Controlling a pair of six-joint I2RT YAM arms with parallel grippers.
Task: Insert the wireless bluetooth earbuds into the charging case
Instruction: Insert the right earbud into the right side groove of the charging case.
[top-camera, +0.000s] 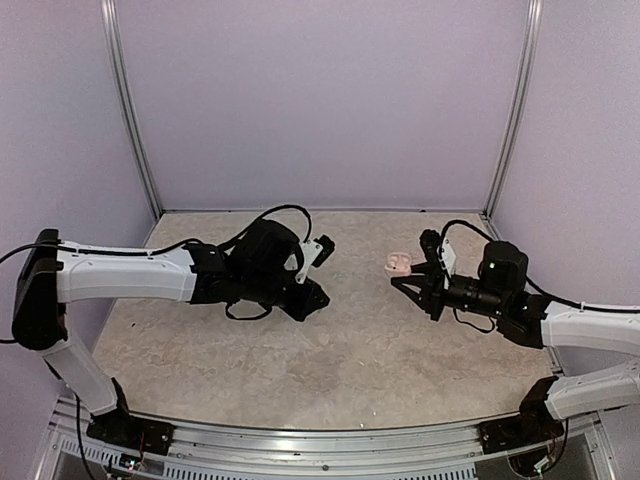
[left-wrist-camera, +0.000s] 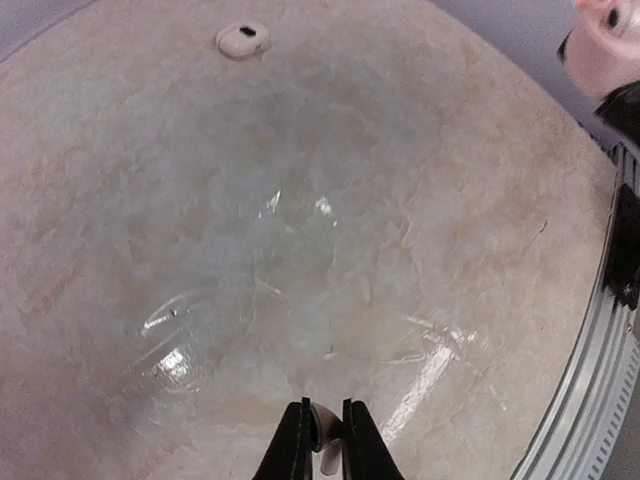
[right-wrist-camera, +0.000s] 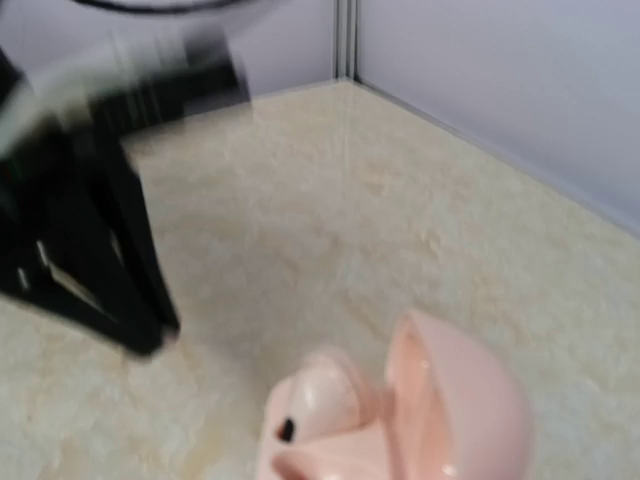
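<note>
My left gripper (left-wrist-camera: 322, 405) is shut on a tiny pale earbud (left-wrist-camera: 330, 432), held well above the marbled table; in the top view this gripper (top-camera: 316, 294) hangs left of centre. A whitish round thing lies on the table farther off. The pink charging case (right-wrist-camera: 400, 420) stands open with its lid (right-wrist-camera: 460, 400) raised and one earbud (right-wrist-camera: 322, 395) seated in it. In the top view the case (top-camera: 398, 264) sits at the tip of my right gripper (top-camera: 412, 274), which seems shut on it. The right wrist view does not show that gripper's fingers.
Lilac walls with metal posts (top-camera: 133, 120) close off the back and sides. A metal rail (left-wrist-camera: 600, 340) runs along the near table edge. The left arm's black body (right-wrist-camera: 80, 250) shows blurred, to the left of the case.
</note>
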